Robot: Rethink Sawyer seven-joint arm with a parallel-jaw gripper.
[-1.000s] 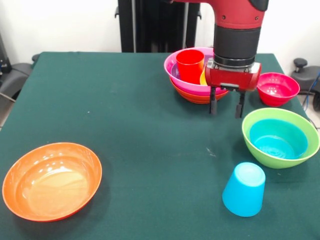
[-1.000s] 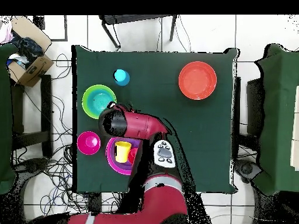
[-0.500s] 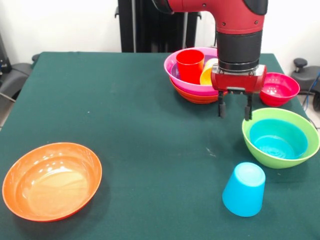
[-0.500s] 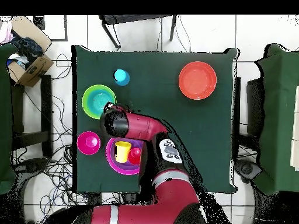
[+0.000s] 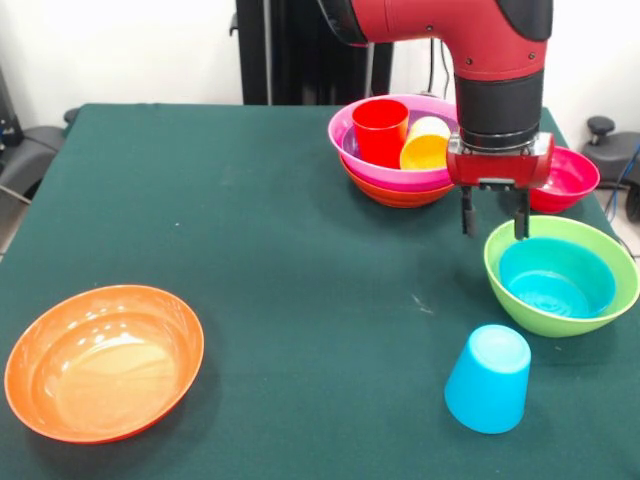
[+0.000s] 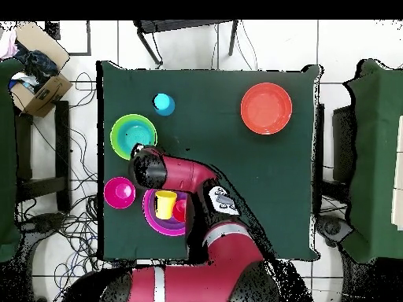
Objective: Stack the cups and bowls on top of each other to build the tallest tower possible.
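I see my tool empty with its fingers spread, hanging just above the 10 o'clock rim of the lime green bowl, which has a blue bowl nested inside. The tower sits at 11 o'clock from the tool: an orange bowl lowest, a magenta one on it, with the red cup upright and the yellow cup tilted inside. A crimson bowl lies at the tool's 1 o'clock. The light blue cup stands upside down at 6 o'clock; another orange bowl rests far off at 8 o'clock on the table.
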